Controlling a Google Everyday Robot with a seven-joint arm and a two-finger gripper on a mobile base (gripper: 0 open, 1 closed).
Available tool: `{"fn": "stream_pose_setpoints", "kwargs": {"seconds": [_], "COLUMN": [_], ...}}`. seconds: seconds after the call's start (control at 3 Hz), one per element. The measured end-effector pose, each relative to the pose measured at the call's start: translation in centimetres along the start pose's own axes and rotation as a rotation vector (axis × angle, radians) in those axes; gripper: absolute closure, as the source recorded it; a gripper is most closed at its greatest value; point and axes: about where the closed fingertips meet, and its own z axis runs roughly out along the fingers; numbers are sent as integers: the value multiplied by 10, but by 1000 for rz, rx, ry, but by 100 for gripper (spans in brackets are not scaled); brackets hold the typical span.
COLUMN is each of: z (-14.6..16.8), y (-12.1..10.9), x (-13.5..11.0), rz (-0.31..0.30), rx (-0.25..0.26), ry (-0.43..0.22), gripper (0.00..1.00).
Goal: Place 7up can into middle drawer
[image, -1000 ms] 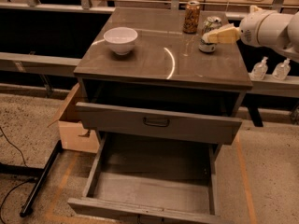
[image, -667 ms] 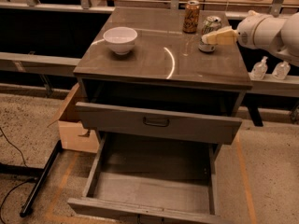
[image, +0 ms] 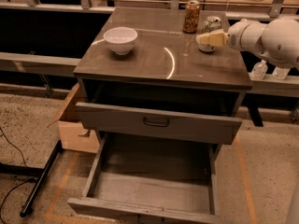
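Note:
The 7up can, white and green with a silver top, stands upright at the back right of the cabinet top. My gripper reaches in from the right and is level with the can, with its cream tip across the can's lower front. The can rests on the top. The middle drawer is pulled far out at the bottom, and its flat grey floor is bare.
A brown-orange can stands just left of the 7up can. A white bowl sits at the left. The drawer front with the loop handle juts out slightly above the open drawer. A cardboard box stands on the floor at the left.
My gripper has shifted a little to the left, closer around the 7up can. The can, the bowl and the drawers have not moved.

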Motion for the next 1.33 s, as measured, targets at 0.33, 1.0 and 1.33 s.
{"fn": "stream_pose_setpoints", "kwargs": {"seconds": [0.33, 1.0, 1.33], "z": [28, 61, 60], "y": [6, 19, 19], "x": [9, 25, 23], "rz": [23, 44, 57], "rx": [4, 5, 20], "ry": [-9, -9, -29], "gripper": [0, 42, 65]}}
